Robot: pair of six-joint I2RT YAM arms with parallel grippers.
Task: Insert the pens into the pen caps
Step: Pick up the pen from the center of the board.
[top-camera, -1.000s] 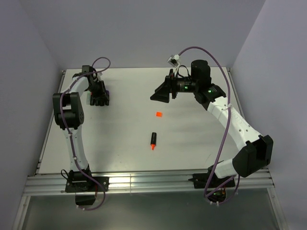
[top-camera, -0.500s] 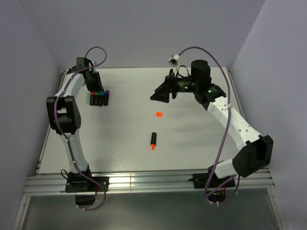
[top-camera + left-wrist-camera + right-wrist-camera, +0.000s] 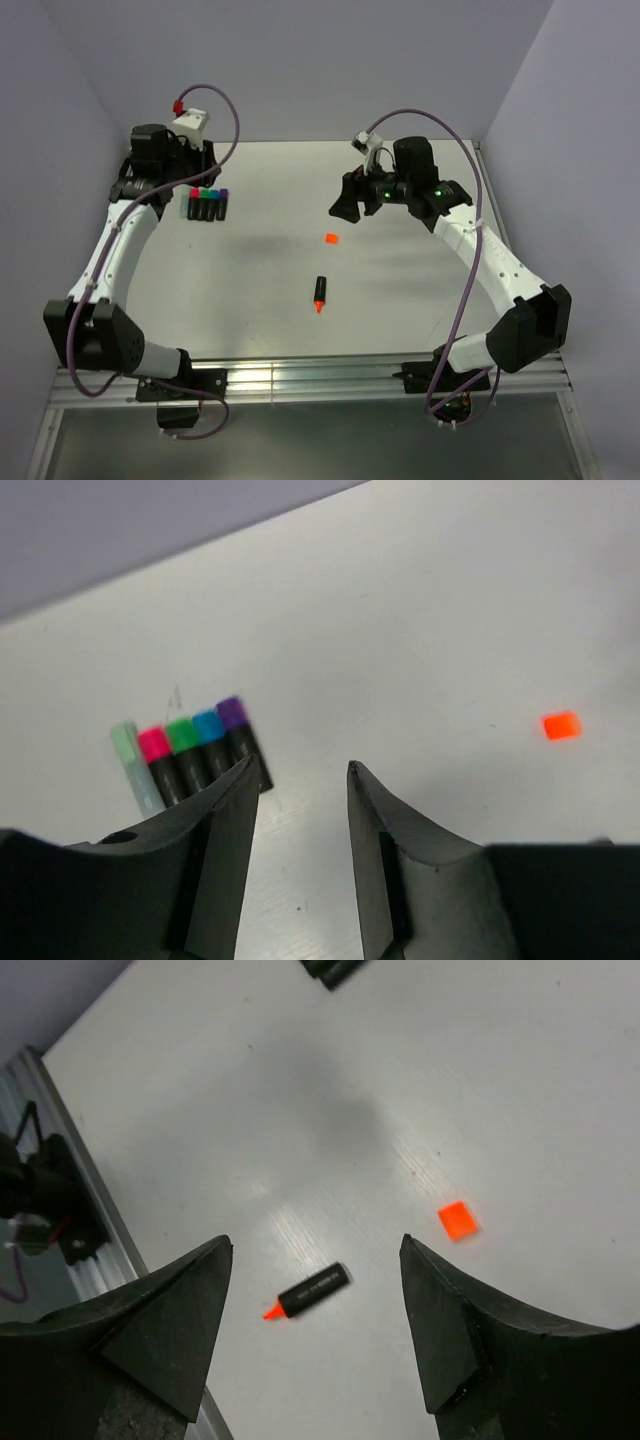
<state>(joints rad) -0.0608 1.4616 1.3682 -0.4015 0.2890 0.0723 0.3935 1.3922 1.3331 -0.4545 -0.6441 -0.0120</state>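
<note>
The left gripper [image 3: 305, 772] hangs with its fingers parted and empty near a row of four capped pens [image 3: 200, 748], their pink, green, blue and purple caps side by side and a pale piece [image 3: 129, 763] just beside the pink one, at the far left of the white table [image 3: 420, 290]. Opposite, the right gripper [image 3: 315, 1245] spreads its fingers wide, holding nothing, above the table's middle. There the uncapped orange-tipped pen [image 3: 320, 293] lies apart from the orange cap [image 3: 331, 238], the cap farther from the arm bases.
</note>
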